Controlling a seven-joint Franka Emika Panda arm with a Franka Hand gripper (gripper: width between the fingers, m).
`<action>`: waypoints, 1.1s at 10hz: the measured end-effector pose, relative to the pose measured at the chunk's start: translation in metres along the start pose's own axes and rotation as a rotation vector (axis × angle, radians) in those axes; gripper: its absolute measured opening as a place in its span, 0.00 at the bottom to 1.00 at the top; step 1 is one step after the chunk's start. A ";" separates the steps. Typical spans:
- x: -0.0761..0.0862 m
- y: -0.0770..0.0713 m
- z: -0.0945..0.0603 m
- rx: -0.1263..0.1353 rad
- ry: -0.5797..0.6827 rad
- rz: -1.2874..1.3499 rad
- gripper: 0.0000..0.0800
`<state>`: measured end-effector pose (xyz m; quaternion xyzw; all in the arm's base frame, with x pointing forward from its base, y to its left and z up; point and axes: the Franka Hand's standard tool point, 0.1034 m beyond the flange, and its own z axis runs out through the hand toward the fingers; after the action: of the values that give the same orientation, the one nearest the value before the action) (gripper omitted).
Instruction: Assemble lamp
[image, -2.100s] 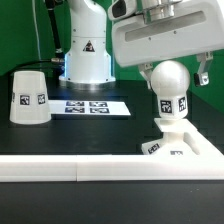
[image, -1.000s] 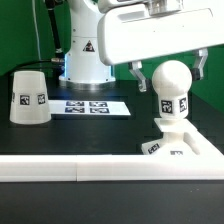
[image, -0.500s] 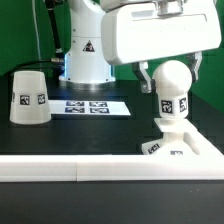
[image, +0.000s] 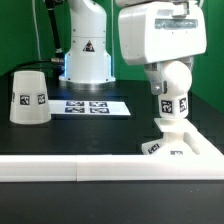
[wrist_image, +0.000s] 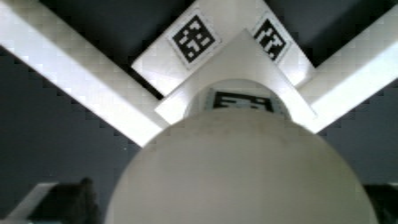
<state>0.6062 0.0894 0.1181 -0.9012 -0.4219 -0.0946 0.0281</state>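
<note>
- We count one gripper (image: 172, 82). It hangs down over the bulb, with one dark finger (image: 153, 82) on each side of the round head.
- In the wrist view the fingers (wrist_image: 50, 200) sit far out with the bulb (wrist_image: 240, 165) between them. The jaws stand wide. There seems to be a gap on each side of the bulb, though the exterior view is too tight to confirm it.
- There is one bulb (image: 175, 78), upright with its neck down in the base. Two tags show on the neck.
- There is one base (image: 186, 143), raised, with a flared foot, at the exterior view's right, just behind the rail. From the wrist we see two tags on the base (wrist_image: 228, 25). With one on the neck, that makes three tags in that view.
- There is one shade (image: 28, 97), standing wide mouth down at the exterior view's left, well apart from the bulb and base. Two tags face us.
- One marker board (image: 92, 106) lies flat between the shade and the bulb.
- One long white rail (image: 90, 170) runs across the front of the black table (image: 60, 140).
</note>
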 end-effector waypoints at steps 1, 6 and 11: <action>0.001 -0.001 0.000 -0.005 -0.007 -0.067 0.87; 0.002 -0.003 0.000 -0.013 -0.014 -0.147 0.80; 0.002 -0.002 0.000 -0.023 -0.004 -0.054 0.72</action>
<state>0.6062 0.0924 0.1180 -0.8899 -0.4453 -0.0983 0.0141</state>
